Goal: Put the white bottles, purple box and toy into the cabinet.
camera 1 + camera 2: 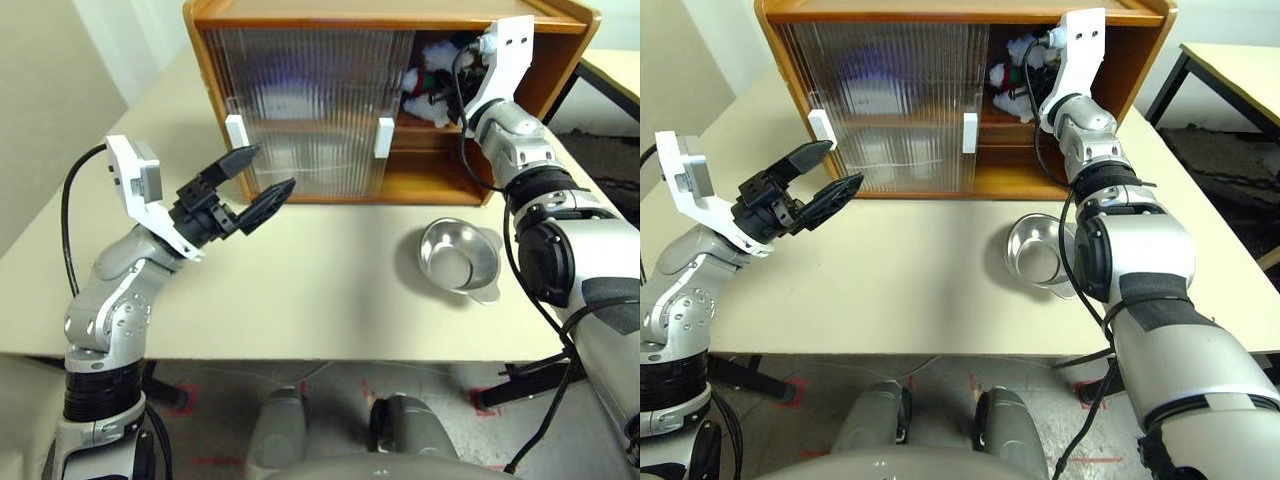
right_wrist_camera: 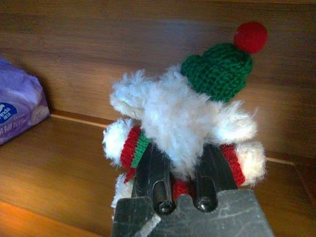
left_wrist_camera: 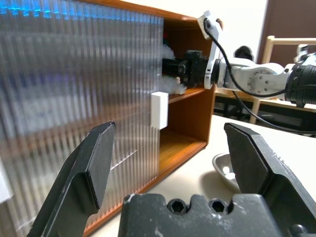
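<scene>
Toy [image 2: 182, 118]: fluffy white plush, green knit hat with red pompom, red-green scarf, on the upper shelf inside the cabinet [image 1: 300, 15], in its open right-hand bay, pinched between two black fingers. Purple box [image 2: 17, 111]: soft lilac pack with white-blue print, on the same shelf beside the toy, apart from it. Cabinet: orange-brown wood on the table, ribbed translucent doors with white handles covering the left and middle; anything behind them is only a blur.
</scene>
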Robot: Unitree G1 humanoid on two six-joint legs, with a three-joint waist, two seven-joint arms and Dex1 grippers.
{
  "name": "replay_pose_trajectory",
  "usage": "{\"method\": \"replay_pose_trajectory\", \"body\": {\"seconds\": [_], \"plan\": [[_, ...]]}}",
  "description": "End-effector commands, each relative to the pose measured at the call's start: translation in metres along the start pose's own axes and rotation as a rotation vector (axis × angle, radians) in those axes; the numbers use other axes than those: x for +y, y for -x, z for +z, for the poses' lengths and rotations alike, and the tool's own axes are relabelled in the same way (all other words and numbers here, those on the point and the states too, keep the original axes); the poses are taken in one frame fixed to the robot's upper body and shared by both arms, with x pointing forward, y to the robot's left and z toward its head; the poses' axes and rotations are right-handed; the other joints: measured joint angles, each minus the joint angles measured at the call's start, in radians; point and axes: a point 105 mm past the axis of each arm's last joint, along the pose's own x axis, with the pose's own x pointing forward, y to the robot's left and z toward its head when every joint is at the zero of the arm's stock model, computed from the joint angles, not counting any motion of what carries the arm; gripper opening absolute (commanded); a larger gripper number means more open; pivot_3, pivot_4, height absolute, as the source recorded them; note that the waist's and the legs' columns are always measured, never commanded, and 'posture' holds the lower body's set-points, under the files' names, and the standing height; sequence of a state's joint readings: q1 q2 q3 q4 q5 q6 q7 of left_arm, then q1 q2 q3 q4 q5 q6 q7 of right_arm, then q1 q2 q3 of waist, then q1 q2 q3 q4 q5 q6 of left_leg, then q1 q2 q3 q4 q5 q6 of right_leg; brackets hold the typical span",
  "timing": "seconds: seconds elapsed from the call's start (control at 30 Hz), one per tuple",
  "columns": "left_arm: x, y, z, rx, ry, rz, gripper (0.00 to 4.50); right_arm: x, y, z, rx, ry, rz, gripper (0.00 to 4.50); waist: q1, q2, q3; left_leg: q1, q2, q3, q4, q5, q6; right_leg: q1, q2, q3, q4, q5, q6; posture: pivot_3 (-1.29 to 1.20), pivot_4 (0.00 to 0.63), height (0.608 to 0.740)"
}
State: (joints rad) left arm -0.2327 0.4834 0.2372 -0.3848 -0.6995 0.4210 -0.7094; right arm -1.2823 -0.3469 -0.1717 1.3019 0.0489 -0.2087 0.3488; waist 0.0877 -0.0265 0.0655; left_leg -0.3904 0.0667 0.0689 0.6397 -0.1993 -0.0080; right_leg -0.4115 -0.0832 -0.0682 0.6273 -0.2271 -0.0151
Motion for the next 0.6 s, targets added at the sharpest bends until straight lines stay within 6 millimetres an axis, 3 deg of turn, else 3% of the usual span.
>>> {"method": "replay_pose_trajectory", "body": {"seconds": [0.03, 0.37, 0.6], "plan": [[-0.002, 0.002, 0.003, 0.002, -0.005, 0.008, 4.50, 0.001, 0.001, -0.014, 0.062, 0.015, -0.010, 0.75, 0.009, 0.000, 0.000, 0.000, 0.000, 0.000, 0.000, 0.000, 0.000, 0.000, 0.000, 0.000, 0.000, 0.000, 0.000, 0.33, 0.000, 0.740], [-0.002, -0.006, 0.001, -0.003, 0.009, -0.022, 4.50, -0.006, 0.003, -0.002, 0.017, 0.022, 0.007, 4.42, 0.015, 0.000, 0.000, 0.000, 0.000, 0.000, 0.000, -0.001, -0.001, 0.000, 0.000, 0.000, -0.001, -0.002, -0.004, 0.27, 0.000, 0.740], [-0.003, -0.017, -0.002, -0.011, 0.029, -0.067, 4.50, -0.024, 0.009, 0.017, -0.065, 0.054, 0.004, 4.47, 0.011, 0.000, 0.000, -0.001, 0.000, 0.000, 0.000, -0.001, -0.001, 0.000, 0.000, 0.000, -0.002, -0.002, -0.003, 0.21, 0.000, 0.740]]}}
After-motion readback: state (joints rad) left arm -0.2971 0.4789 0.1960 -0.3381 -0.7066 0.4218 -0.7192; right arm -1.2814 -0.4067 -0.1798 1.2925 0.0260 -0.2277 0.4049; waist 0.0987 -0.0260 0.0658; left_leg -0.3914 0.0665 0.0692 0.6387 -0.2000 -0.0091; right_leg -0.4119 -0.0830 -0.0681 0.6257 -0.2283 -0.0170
